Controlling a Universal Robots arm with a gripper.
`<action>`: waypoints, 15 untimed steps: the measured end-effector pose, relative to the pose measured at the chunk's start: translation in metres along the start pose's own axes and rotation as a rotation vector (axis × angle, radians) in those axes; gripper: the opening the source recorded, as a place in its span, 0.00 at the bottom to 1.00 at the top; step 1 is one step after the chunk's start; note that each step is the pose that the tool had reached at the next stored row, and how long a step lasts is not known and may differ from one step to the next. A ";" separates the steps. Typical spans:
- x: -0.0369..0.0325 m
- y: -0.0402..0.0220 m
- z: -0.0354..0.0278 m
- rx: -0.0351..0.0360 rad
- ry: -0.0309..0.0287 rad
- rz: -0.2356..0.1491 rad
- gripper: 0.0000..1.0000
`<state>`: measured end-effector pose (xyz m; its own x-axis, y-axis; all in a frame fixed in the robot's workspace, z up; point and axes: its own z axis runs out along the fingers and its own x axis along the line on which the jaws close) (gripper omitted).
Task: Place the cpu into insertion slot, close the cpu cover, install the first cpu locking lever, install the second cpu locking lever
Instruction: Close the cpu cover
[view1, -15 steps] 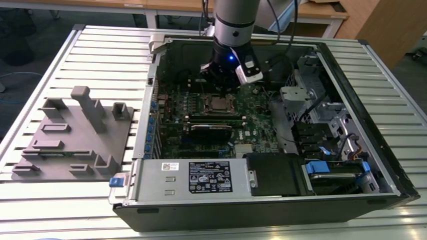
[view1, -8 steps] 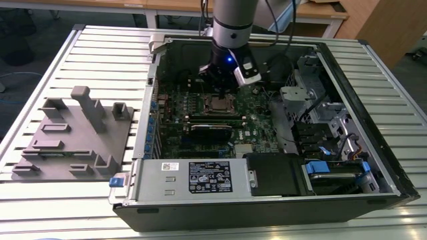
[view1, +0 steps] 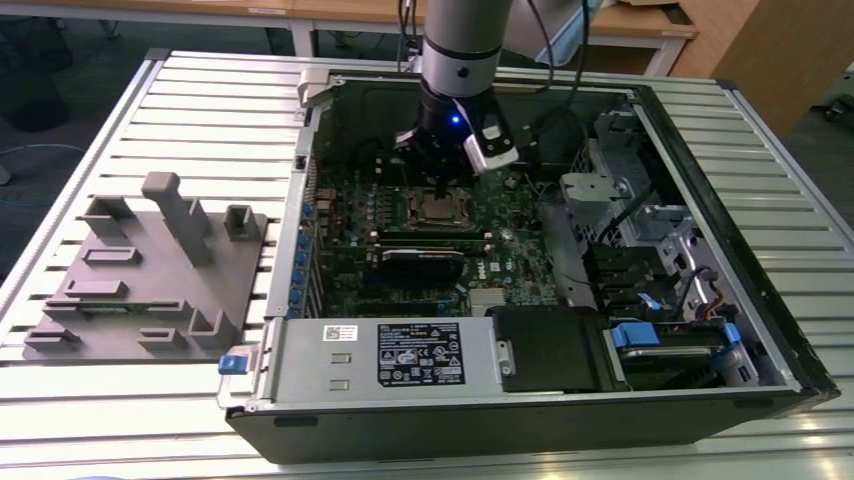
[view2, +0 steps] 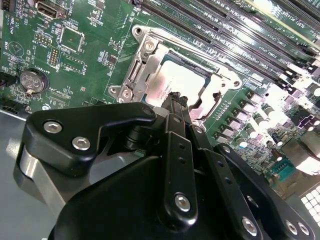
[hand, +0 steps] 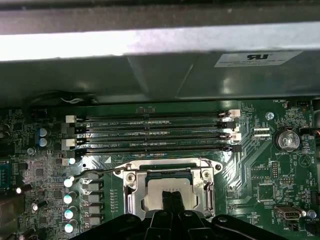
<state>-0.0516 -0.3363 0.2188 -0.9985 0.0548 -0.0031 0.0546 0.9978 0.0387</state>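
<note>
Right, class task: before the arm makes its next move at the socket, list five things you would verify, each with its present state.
1. cpu lies flat inside the frame: ok.
2. cpu cover down around the chip: ok.
3. gripper over the cpu's middle, fingers together: ok.
4. gripper touching the chip or just above it: cannot tell.
5. wire locking lever hooked down: cannot tell.

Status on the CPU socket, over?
Gripper shut, tips over the cpu. Chip seated, cpu cover down around it. Nothing blocking.
</note>
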 end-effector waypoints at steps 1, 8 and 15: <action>0.0005 0.0000 0.0001 -0.0001 0.0000 0.000 0.10; 0.0030 -0.0002 0.0004 0.0000 -0.0001 0.000 0.10; 0.0071 -0.0005 0.0006 0.0000 -0.0004 0.000 0.10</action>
<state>-0.0586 -0.3364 0.2182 -0.9985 0.0549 -0.0034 0.0547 0.9978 0.0387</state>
